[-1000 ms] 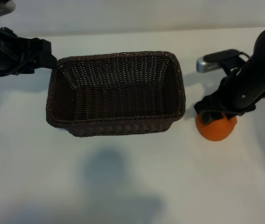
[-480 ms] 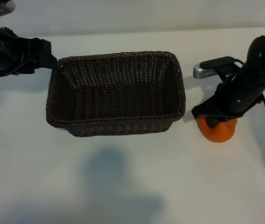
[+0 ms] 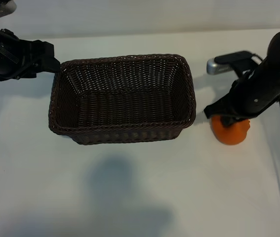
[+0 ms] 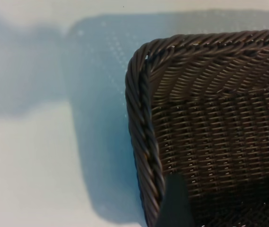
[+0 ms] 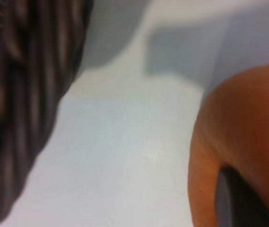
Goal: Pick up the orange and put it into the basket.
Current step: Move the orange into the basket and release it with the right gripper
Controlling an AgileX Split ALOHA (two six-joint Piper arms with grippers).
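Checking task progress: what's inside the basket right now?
The basket shows only bare woven floor; its near wall's inner face is hidden. The orange sits outside, under the right gripper.

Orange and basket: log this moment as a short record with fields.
orange: on the table, right of the basket, outside it
basket: upright, nothing visible inside
right gripper: down on top of the orange, clamped on it
left gripper: open, at the basket's far left corner, holding nothing
task: orange not yet in the basket
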